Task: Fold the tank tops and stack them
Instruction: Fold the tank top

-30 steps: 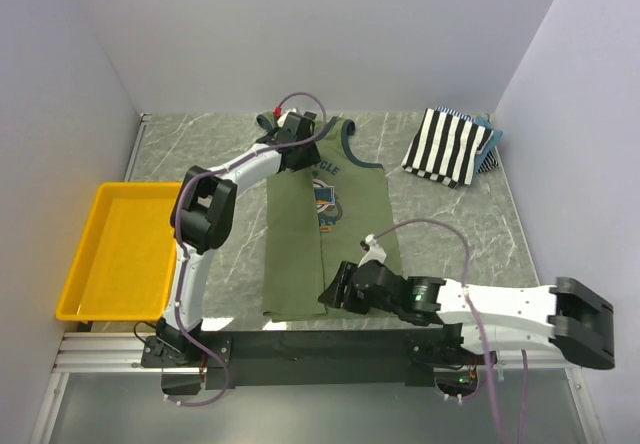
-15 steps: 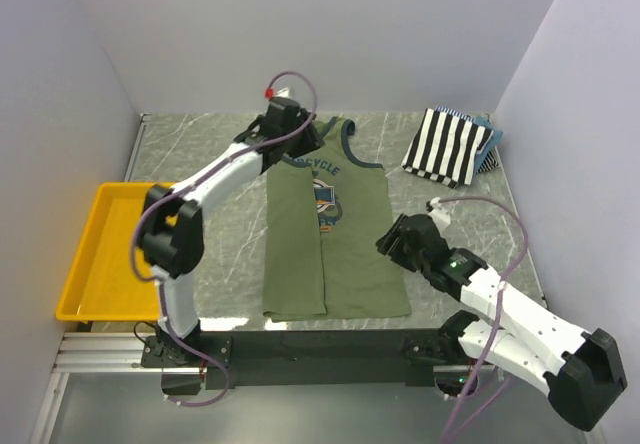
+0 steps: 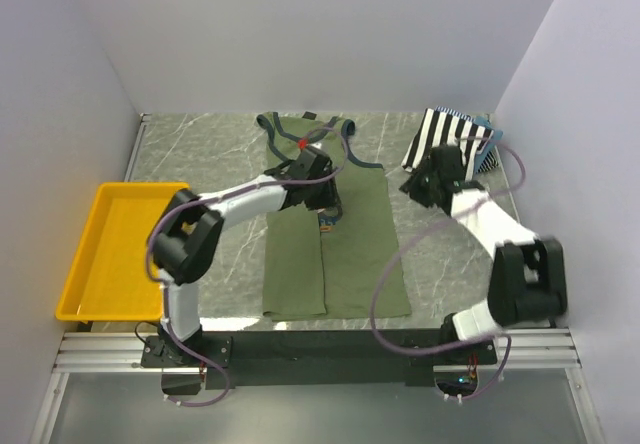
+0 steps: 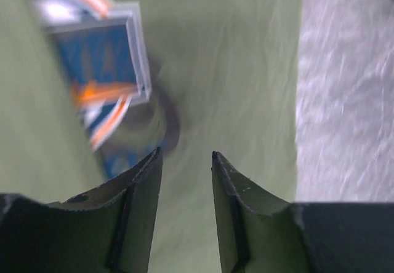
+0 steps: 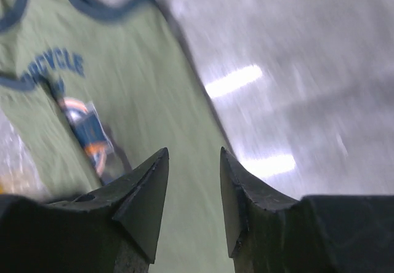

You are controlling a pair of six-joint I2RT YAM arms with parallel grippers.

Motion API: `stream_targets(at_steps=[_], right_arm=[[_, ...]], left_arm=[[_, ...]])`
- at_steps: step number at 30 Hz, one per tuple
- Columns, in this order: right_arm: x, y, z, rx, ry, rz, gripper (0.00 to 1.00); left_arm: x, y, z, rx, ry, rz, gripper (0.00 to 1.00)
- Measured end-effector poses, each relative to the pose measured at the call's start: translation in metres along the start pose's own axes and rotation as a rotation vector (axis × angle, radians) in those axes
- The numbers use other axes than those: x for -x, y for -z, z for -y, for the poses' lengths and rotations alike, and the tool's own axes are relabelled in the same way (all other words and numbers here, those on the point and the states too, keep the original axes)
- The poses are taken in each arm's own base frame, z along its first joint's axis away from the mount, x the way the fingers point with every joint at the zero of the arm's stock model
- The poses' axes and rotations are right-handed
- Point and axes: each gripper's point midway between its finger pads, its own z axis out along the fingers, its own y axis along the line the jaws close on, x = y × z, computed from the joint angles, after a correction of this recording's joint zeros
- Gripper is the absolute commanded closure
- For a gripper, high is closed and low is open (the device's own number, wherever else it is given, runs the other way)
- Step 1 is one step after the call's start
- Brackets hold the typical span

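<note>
Olive tank top, graphic part-hidden by left gripper, jaws apart, empty, right gripper ditto, cams blurry

A yellow tray is sitting at the left edge of the grey marbled table, and pale walls are enclosing the table on three sides

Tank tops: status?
Left gripper open, empty, over green top. Right gripper open, empty, near striped top. One side of green top folded in; striped top folded, back right. Nothing blocking.
</note>
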Motion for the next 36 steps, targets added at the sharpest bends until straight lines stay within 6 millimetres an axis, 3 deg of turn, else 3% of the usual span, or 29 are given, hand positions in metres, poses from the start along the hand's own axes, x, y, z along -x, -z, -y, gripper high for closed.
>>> stream_targets(at_steps=[3, 8, 11, 19, 24, 30, 31, 35, 36], right_arm=[[0.019, -0.039, -0.018, 0.036, 0.028, -0.032, 0.57], [0.017, -0.092, -0.027, 0.057, 0.078, -0.137, 0.62], [0.017, -0.113, -0.031, 0.059, 0.108, -0.17, 0.62], [0.037, -0.142, -0.045, 0.067, 0.165, -0.177, 0.59], [0.047, -0.159, -0.053, 0.071, 0.18, -0.183, 0.59], [0.035, -0.166, -0.044, 0.047, 0.177, -0.229, 0.61], [0.034, -0.166, -0.043, 0.046, 0.177, -0.233, 0.63], [0.035, -0.167, -0.047, 0.064, 0.186, -0.239, 0.92], [0.035, -0.167, -0.048, 0.067, 0.186, -0.242, 0.93]], left_arm=[[-0.011, 0.031, -0.002, -0.023, 0.024, 0.012, 0.58], [-0.016, 0.081, 0.016, -0.129, 0.047, 0.071, 0.59], [-0.035, 0.095, 0.03, -0.188, 0.036, 0.061, 0.59], [-0.131, 0.101, 0.052, -0.244, -0.041, -0.109, 0.61], [-0.157, 0.109, 0.072, -0.294, -0.076, -0.144, 0.62], [-0.182, 0.103, 0.08, -0.3, -0.1, -0.186, 0.62], [-0.185, 0.102, 0.081, -0.3, -0.101, -0.192, 0.62], [-0.198, 0.097, 0.087, -0.308, -0.106, -0.212, 0.63], [-0.201, 0.096, 0.089, -0.314, -0.107, -0.215, 0.64]])
